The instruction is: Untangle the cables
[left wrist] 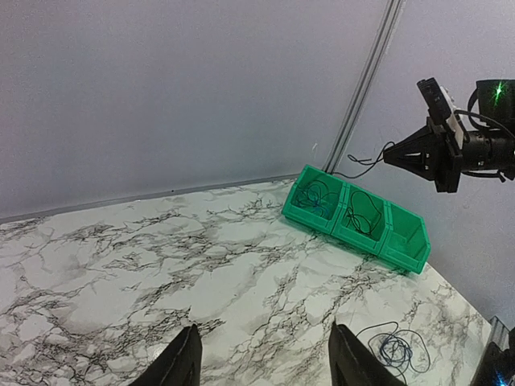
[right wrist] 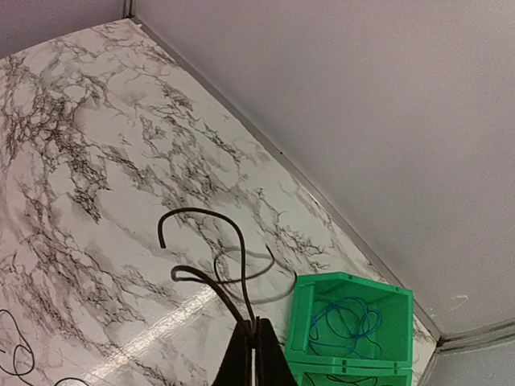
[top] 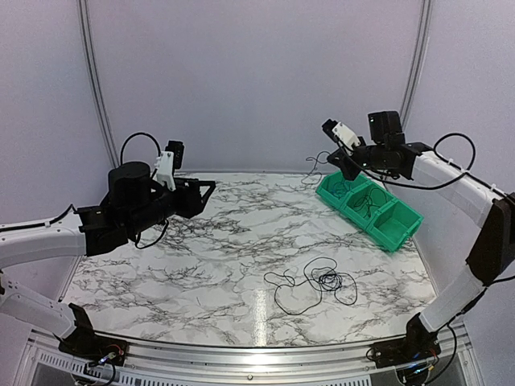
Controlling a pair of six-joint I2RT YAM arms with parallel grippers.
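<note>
Right hand (right wrist: 254, 354) clenched a black cable (right wrist: 189, 273) above the green bin (right wrist: 299, 318).
Left hand (left wrist: 261, 366) hung released; a cable tangle (top: 320, 282) lay on the near counter (top: 201, 257).

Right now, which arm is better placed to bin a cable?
Right: the right gripper is shut on a thin black cable near the green plastic bin; the left gripper is open, farther away.

My white-shelled arms (top: 36, 241), black joints (top: 129, 181), black left gripper (left wrist: 264, 338), black wrist cameras (top: 166, 167), looping black arm cables (top: 141, 133).
</note>
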